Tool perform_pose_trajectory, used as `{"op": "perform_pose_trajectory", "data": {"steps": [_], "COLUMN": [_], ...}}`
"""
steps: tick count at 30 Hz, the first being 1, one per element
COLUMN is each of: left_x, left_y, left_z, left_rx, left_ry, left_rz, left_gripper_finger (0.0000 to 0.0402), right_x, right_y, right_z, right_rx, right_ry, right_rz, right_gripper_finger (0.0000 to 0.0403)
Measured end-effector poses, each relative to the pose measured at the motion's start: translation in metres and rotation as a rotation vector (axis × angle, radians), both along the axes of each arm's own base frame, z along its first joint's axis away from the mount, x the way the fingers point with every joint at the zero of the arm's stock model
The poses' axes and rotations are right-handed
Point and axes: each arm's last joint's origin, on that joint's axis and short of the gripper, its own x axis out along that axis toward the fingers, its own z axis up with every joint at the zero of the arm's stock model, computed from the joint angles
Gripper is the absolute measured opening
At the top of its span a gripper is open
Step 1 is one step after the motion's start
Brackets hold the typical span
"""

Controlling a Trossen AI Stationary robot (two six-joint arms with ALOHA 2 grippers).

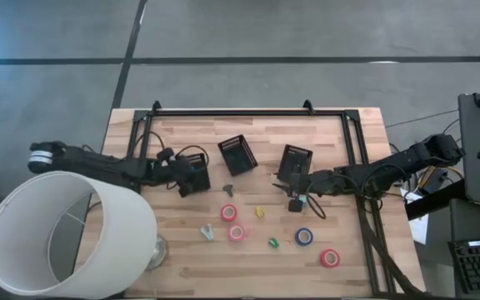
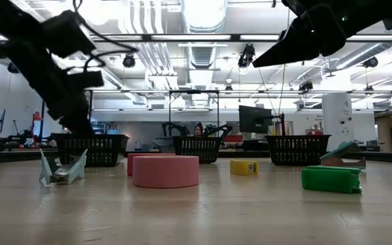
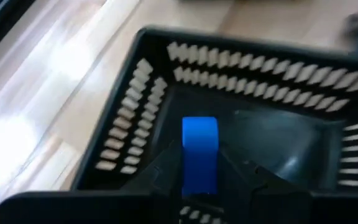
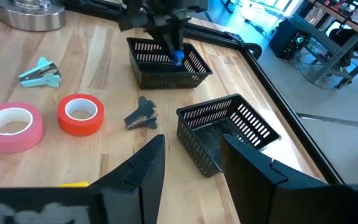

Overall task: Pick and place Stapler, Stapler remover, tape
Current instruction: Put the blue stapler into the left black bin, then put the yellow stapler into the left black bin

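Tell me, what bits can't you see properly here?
High view: the white lampshade covers the table's corner.
Left wrist view: blurred; the blue tape and left hand hide the bin's floor.
Low view: what the far bins hold.

The left arm is moving, stretched across the table, its gripper (image 3: pixel 199 180) pointed steeply downward, with the fingers (image 3: pixel 157 177) being kept closed on a blue tape roll (image 3: pixel 199 155) standing on edge between them. The right gripper (image 4: pixel 188 165) is being held high and level, its jaws parted with nothing between them.
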Motion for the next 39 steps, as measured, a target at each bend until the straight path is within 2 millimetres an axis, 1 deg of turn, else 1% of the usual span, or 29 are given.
{"op": "perform_pose_trajectory", "data": {"steps": [3,8,12,15,18,23,25,28,33,39], "left_x": [0.0,0.002,0.005,0.007,0.009,0.009,0.009,0.009,0.013,0.017], "left_y": [0.005,0.007,0.008,0.008,0.008,0.008,0.008,0.008,0.008,0.008], "left_z": [0.0,0.004,0.008,0.012,0.016,0.016,0.016,0.016,0.022,0.03], "left_rx": [0.014,0.043,0.055,0.077,0.086,0.085,0.087,0.088,0.09,0.095], "left_ry": [0.01,0.014,0.008,0.013,0.01,0.015,0.018,0.017,-0.007,-0.036], "left_rz": [0.008,-0.017,-0.031,-0.06,-0.069,-0.081,-0.087,-0.088,-0.087,-0.088], "left_gripper_finger": [0.0093,0.0145,0.0176,0.0186,0.0187,0.0188,0.0188,0.0188,0.0186,0.0185], "right_x": [0.0,0.002,0.002,0.003,0.002,0.004,0.008,0.015,0.034,0.062], "right_y": [0.0,0.0,0.0,0.001,0.002,0.003,0.005,0.01,0.017,0.025], "right_z": [0.001,0.004,0.005,0.006,0.006,0.002,-0.004,-0.021,-0.049,-0.064], "right_rx": [0.002,0.021,0.088,0.144,0.182,0.316,0.377,0.442,0.444,0.414], "right_ry": [-0.007,-0.048,-0.07,-0.085,-0.09,-0.097,-0.075,-0.014,0.032,0.141], "right_rz": [0.0,-0.004,-0.03,-0.032,-0.034,-0.042,-0.027,-0.036,-0.047,-0.067], "right_gripper_finger": [0.0146,0.0152,0.016,0.0165,0.0168,0.0169,0.0169,0.0169,0.0169,0.0169]}}
